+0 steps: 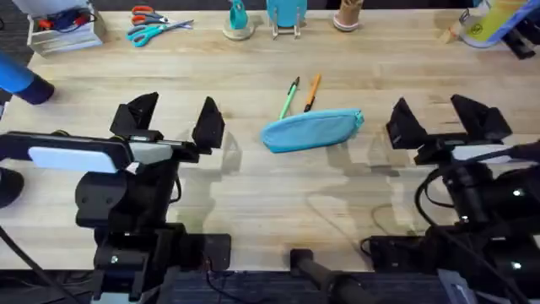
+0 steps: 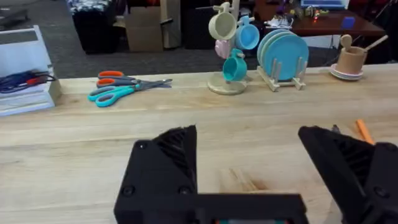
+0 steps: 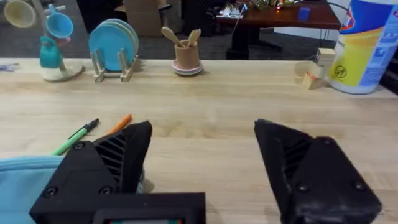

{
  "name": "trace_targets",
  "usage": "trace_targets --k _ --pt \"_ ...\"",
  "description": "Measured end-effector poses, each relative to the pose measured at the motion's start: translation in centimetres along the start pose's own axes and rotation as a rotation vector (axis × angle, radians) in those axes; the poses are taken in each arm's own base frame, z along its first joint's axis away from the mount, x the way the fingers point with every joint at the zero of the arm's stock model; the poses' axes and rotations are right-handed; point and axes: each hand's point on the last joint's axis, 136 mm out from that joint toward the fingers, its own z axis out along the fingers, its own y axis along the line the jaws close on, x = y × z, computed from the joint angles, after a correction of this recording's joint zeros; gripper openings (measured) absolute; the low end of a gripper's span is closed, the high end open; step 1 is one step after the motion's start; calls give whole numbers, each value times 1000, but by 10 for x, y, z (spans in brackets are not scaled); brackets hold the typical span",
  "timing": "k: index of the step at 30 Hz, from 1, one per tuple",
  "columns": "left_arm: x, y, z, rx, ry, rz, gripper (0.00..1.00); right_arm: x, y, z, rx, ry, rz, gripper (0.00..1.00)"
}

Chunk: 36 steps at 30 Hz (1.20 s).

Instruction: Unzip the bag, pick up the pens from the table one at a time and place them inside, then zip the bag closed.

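Where pens [image 1: 300,95] lie, blue zipped bag [image 1: 310,131]

Both arms matte black. Left gripper [image 1: 175,121] and right gripper [image 1: 450,118]: chunky wedge-shaped black fingers [image 2: 163,168] with ribbed inner faces and small round screws on the sides. White oblong housing on each wrist, black cylindrical joints below, loose black cables looping by the right arm's base

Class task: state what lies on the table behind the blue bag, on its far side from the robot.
Two pens lie just behind the bag: a green pen and an orange pen, side by side. Their near ends reach the bag's edge; whether they touch it cannot be told.
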Motion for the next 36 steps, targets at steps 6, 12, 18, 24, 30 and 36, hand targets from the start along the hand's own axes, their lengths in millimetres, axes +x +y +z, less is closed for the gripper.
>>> trace_targets --k 6,12,18,24,30,36 --pt "-35 -3 -6 16 -51 4 993 -37 -3 -3 23 -27 -21 996" --pt "-68 -8 -5 43 -19 2 993 -78 -2 6 23 -4 -35 997" --pt "-94 -17 11 102 33 -1 994 -108 4 32 -12 122 -39 996" --pt "-129 -31 32 194 60 29 994 -125 15 60 -76 327 -26 996" --pt "-132 -55 49 364 190 120 993 -132 25 75 -133 505 0 996" --pt "-101 -74 55 539 365 187 993 -127 37 80 -213 594 0 996"
